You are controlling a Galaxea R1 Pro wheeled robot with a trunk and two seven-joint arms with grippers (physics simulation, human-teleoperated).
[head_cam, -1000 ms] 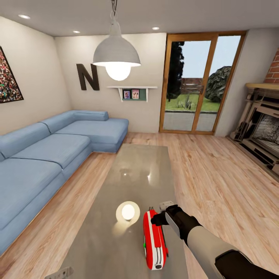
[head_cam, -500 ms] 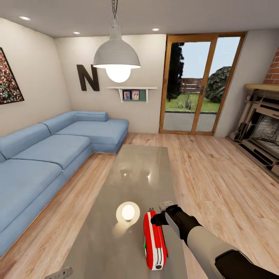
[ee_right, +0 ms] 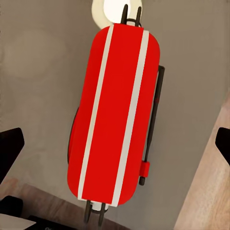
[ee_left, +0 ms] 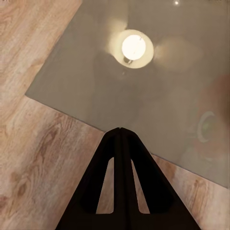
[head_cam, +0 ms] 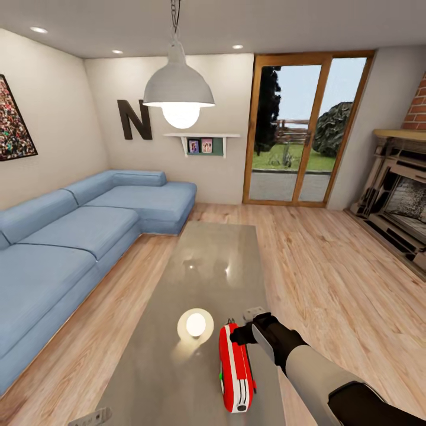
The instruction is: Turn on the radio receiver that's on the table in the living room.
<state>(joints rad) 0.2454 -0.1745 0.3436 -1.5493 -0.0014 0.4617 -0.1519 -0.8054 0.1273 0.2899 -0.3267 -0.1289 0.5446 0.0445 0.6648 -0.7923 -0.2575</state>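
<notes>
The red radio receiver (head_cam: 236, 370) stands on its narrow side near the front right edge of the glossy grey-beige table (head_cam: 213, 260). In the right wrist view the radio receiver (ee_right: 115, 115) shows two white stripes and thin wire handle loops at both ends. My right gripper (head_cam: 242, 335) hovers at the radio's far end. It is open, with one dark fingertip (ee_right: 9, 148) on each side, well apart from the red body. My left gripper (ee_left: 120, 132) is shut with nothing in it, above the table's (ee_left: 143, 96) corner edge and the wood floor (ee_left: 33, 158).
A blue corner sofa (head_cam: 71, 236) runs along the table's left. The white pendant lamp (head_cam: 179, 89) hangs over the table and is mirrored in the top as a reflection (head_cam: 195, 323). Glass doors (head_cam: 302, 130) stand at the back and a brick fireplace (head_cam: 402, 195) at the right. Wood floor (head_cam: 331, 278) lies between.
The head view has shifted a touch. The radio and my right gripper hold their places.
</notes>
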